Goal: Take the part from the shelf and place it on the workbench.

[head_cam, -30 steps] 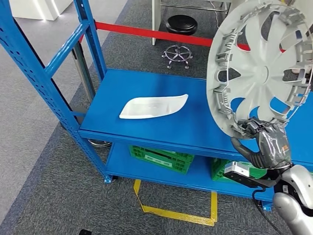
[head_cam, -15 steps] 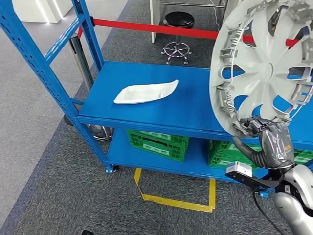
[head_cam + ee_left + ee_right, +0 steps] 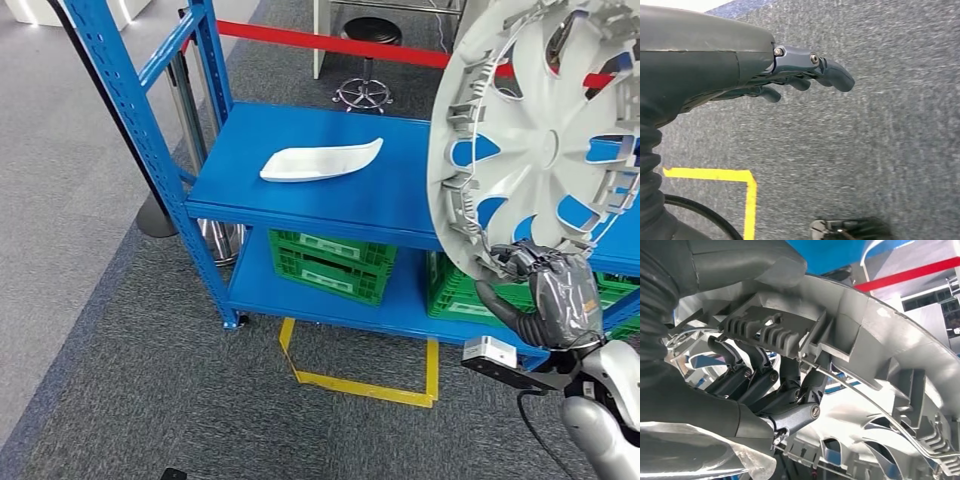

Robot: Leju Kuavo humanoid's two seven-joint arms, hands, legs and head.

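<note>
Shifted whole view, camera turning from shelf (image 3: 324, 200); wheel cover (image 3: 540, 140) unchanged, upright, rim clamped in right hand (image 3: 555, 295). Left hand (image 3: 806, 75) empty, fingers apart, over carpet. Keep grip firm, swing cover clear of shelf post.

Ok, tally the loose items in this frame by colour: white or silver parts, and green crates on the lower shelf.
Silver wheel cover, held in the right hand: 1
White curved part on the blue shelf: 1
Green crates: at least 4
Total: at least 6
</note>
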